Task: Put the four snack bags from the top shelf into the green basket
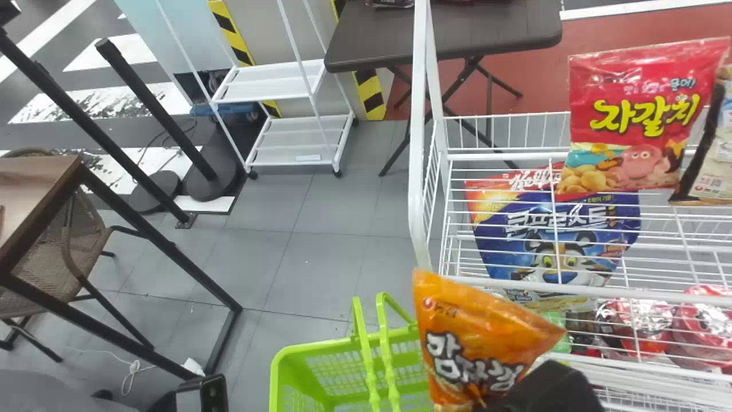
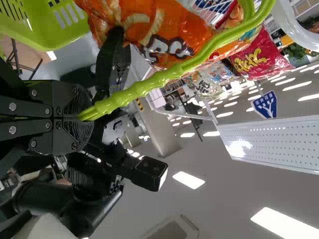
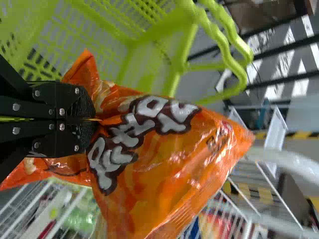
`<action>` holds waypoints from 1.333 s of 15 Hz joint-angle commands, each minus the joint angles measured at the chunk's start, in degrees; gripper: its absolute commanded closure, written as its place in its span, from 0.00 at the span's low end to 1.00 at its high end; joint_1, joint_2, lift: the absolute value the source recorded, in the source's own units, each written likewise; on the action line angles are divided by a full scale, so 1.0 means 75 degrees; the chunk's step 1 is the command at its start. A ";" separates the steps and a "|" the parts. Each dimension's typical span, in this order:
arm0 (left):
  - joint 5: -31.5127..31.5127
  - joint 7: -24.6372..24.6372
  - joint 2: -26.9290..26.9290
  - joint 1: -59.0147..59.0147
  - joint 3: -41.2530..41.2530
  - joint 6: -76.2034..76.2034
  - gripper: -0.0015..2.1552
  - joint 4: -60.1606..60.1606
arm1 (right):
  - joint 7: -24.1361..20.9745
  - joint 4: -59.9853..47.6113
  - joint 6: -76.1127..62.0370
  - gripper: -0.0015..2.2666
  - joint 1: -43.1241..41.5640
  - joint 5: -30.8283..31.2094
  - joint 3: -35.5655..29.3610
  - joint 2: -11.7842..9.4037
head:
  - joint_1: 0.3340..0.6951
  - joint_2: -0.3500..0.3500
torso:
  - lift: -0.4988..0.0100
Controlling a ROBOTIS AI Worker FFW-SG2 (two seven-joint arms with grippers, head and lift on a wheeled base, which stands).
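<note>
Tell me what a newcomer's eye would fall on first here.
Likely the orange snack bag, pinched in the right claw near the green basket, whose handle the left claw grips. Then the red snack bag, upright on the white rack, with a blue bag lower down.

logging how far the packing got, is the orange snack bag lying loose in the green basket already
No, the right claw is pinching the orange snack bag and holding it up.

White rectangular ceiling lamps [image 2: 188, 179] shine brightly; glare flecks glossy red plastic packs [image 1: 652, 320] at the head view's four o'clock.
</note>
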 commanded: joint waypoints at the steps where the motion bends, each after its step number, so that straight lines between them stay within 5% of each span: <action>1: -0.0007 -0.0088 -0.0031 -0.0014 -0.0041 0.0000 1.00 0.0031 | -0.0001 0.0195 0.0076 0.99 -0.0274 -0.0215 0.0427 0.0006 | 1.00 1.00 | 0.97; 4: -0.0066 -0.0088 -0.0031 -0.0038 -0.0146 0.0000 1.00 0.0031 | -0.0001 0.0582 0.0591 0.96 -0.0755 -0.0953 0.0509 0.0065 | 1.00 1.00 | 0.97; 5: -0.0066 -0.0088 -0.0031 -0.0050 -0.0170 0.0000 1.00 0.0031 | 0.0011 0.0746 0.1013 0.80 -0.1013 -0.1387 0.0497 0.0077 | 1.00 1.00 | 0.97; 7: -0.0066 -0.0088 -0.0031 -0.0050 -0.0170 0.0000 1.00 0.0031 | 0.0058 0.0945 0.1716 0.00 -0.1341 -0.2055 0.0486 0.0065 | 1.00 1.00 | 0.97; 13: -0.0066 -0.0088 -0.0031 -0.0050 -0.0170 0.0023 1.00 0.0054 | 0.0058 0.0231 0.1810 0.02 -0.0731 -0.1176 -0.0628 -0.0111 | 1.00 1.00 | 0.97; 18: -0.0066 -0.0088 -0.0031 -0.0026 -0.0170 0.0000 1.00 0.0066 | 0.0058 -0.0215 -0.0393 0.03 0.0089 -0.0836 -0.2807 -0.0029 | 1.00 1.00 | 0.97; 20: -0.0066 -0.0088 -0.0031 -0.0014 -0.0170 0.0023 1.00 0.0066 | 0.0070 -0.0086 -0.1096 0.03 0.0089 -0.0836 -0.3534 0.0124 | 1.00 0.91 | 0.97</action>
